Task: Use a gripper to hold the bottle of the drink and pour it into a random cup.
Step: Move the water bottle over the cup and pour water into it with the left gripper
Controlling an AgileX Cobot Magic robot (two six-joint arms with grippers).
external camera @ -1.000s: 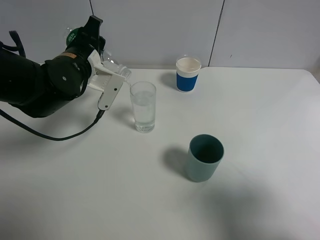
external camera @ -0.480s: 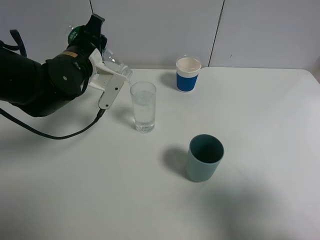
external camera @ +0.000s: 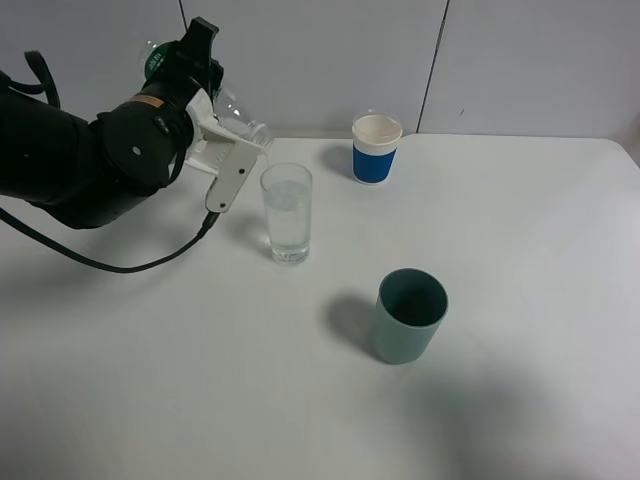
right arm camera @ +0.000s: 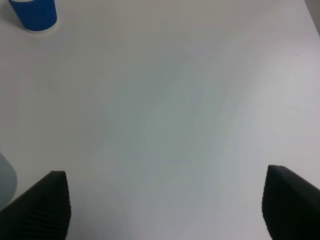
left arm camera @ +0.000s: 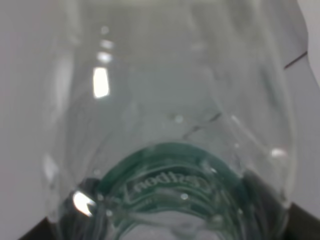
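Gripping the clear bottle (external camera: 241, 115) firmly in my left gripper (external camera: 222, 135), I hold it tilted at the upper left of the frame. Since a second ago I have raised it, so its open mouth now sits higher, above and left of the tall glass (external camera: 287, 212), which holds water (external camera: 289, 230).
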